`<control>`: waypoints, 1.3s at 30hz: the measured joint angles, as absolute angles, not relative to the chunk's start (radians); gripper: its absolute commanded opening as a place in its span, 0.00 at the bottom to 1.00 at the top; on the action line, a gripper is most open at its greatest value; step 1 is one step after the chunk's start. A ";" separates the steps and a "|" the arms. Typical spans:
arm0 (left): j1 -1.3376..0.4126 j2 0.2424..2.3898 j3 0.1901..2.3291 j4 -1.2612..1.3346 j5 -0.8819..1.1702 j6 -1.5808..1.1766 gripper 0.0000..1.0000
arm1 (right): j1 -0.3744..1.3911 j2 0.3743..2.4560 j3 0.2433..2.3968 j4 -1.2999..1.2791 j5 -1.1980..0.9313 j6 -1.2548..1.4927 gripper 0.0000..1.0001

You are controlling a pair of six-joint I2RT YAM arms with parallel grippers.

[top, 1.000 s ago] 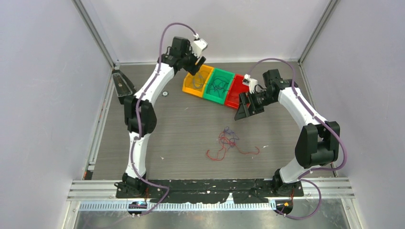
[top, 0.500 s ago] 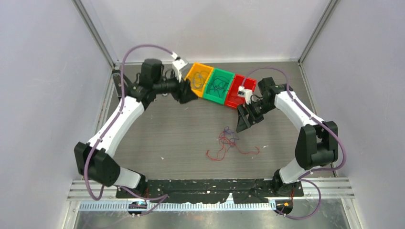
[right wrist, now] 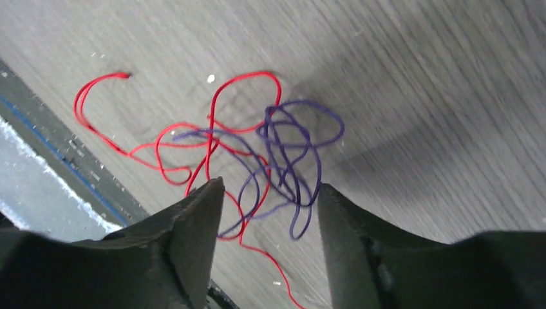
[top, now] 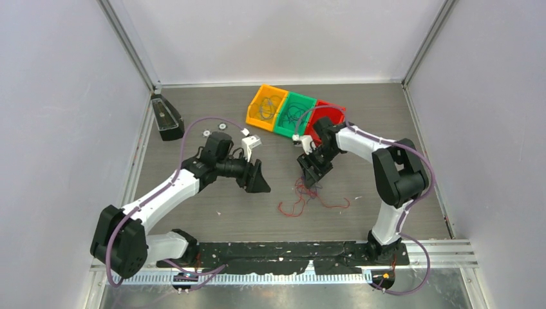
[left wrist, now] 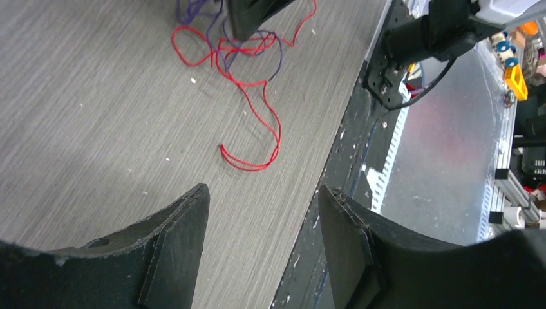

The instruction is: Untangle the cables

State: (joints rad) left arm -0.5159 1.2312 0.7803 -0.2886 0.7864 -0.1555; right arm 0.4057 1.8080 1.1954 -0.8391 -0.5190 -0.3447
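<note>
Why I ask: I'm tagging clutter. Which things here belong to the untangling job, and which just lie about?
Job: red and purple cable tangle; right gripper, open above it; left gripper, open; coloured bins holding more cables.
Lying about: black object by the left wall; small ring.

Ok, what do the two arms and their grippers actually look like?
Both arms have white shells with black joints: left arm, right arm. A thick mauve hose loops along each. The left gripper and right gripper have matte black, curved wedge-shaped fingers. A small white block sits at each wrist.
</note>
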 measured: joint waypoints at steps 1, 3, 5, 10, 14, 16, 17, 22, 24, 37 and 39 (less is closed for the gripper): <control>-0.516 1.225 0.778 -0.275 0.786 -0.163 0.64 | 0.418 1.820 1.195 -0.824 -0.504 -0.339 0.41; -0.516 1.215 0.778 -0.250 0.786 -0.176 0.64 | 0.436 1.836 1.196 -0.802 -0.481 -0.335 0.24; -0.516 1.209 0.778 -0.232 0.785 -0.180 0.64 | 0.449 1.840 1.196 -0.791 -0.466 -0.332 0.09; -0.516 1.206 0.778 -0.200 0.780 -0.189 0.64 | 0.451 1.794 1.199 -0.788 -0.482 -0.331 0.06; -0.517 1.208 0.778 -0.161 0.778 -0.207 0.67 | 0.448 1.679 1.201 -0.789 -0.551 -0.331 0.05; -0.518 1.214 0.779 -0.144 0.776 -0.210 0.69 | 0.449 1.620 1.209 -0.790 -0.592 -0.331 0.06; -0.519 1.219 0.781 -0.138 0.775 -0.210 0.69 | 0.449 1.601 1.216 -0.791 -0.607 -0.331 0.05; -0.533 1.258 0.803 -0.109 0.767 -0.218 0.72 | 0.449 1.571 1.244 -0.801 -0.680 -0.330 0.05; -0.548 1.274 0.818 -0.106 0.758 -0.216 0.72 | 0.450 1.571 1.244 -0.807 -0.700 -0.329 0.05; -0.623 1.436 0.908 -0.088 0.681 -0.171 0.00 | 0.469 1.546 1.251 -0.873 -0.801 -0.335 0.06; -0.622 1.430 0.913 -0.102 0.684 -0.150 0.00 | 0.467 1.528 1.252 -0.888 -0.799 -0.343 0.07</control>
State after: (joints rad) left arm -0.6224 1.4300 0.9131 -0.1020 0.6842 -0.1505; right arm 0.4675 1.5280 1.2522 -0.8883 -0.7994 -0.3431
